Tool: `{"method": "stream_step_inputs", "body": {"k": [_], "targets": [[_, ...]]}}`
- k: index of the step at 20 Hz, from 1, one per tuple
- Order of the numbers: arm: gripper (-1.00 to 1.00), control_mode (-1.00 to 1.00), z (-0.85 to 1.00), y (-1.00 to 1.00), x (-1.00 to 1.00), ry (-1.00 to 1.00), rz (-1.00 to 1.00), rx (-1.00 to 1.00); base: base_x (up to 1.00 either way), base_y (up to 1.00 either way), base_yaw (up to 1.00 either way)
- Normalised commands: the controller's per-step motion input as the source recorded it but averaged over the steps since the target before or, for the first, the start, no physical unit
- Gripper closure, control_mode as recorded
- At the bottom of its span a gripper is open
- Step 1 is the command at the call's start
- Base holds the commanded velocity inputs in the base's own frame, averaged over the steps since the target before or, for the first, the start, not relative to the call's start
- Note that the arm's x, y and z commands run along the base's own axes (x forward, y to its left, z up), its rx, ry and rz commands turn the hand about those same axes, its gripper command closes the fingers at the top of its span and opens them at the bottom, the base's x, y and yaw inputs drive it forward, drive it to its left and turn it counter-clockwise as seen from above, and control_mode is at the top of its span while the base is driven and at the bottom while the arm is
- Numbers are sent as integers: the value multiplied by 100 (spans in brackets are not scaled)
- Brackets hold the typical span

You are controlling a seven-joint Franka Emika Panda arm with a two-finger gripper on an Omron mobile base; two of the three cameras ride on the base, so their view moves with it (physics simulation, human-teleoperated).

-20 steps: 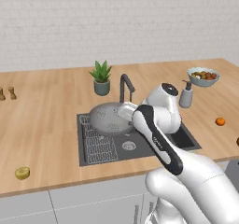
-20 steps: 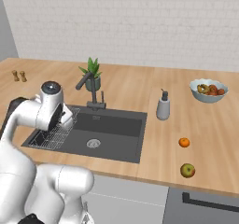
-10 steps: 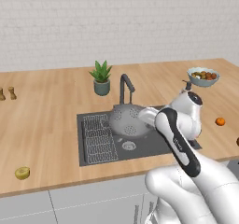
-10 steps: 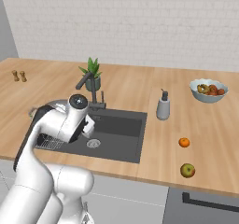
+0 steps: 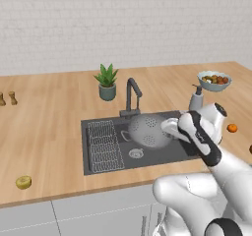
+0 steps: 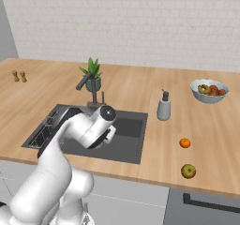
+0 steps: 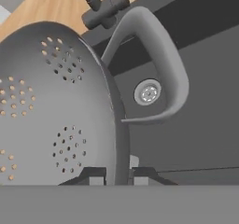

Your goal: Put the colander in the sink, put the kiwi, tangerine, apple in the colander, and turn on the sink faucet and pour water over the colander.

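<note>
My gripper (image 7: 117,177) is shut on the rim of the grey perforated colander (image 7: 42,111), one dark fingertip (image 7: 93,176) on each side of the wall. Its loop handle (image 7: 161,64) arches over the drain (image 7: 148,92). From the left base view, the colander (image 5: 147,130) hangs tilted above the dark sink (image 5: 165,154), in front of the sink faucet (image 5: 132,95), with the gripper (image 5: 168,127) at its right edge. The kiwi (image 5: 23,182) lies on the counter at the front left. The tangerine (image 6: 185,143) and apple (image 6: 188,171) lie right of the sink (image 6: 129,142).
A wire rack (image 5: 104,144) fills the sink's left part. A soap bottle (image 6: 163,108) stands by the sink's right rim, with a pale fruit bowl (image 6: 210,90) beyond it. A potted plant (image 5: 107,81) stands behind the faucet. Two small shakers (image 5: 7,99) stand far left.
The arm has swung to the right with the colander, from above the rack on the sink's left to over the middle of the basin. The fruits have stayed put.
</note>
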Motion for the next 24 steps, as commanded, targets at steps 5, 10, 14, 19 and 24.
{"method": "stream_step_inputs", "body": {"k": [5,10,14,19,24], "targets": [[100,-100,-27,-23,39,4,4,0,0,0,0],[100,-100,-31,-2,38,2,0,0,0,0,0],[100,-100,-22,0,37,0,0,0,0,0,0],[100,-100,-36,0,25,0,0,0,0,0,0],[100,-100,-39,0,12,0,0,0,0,0,0]]}}
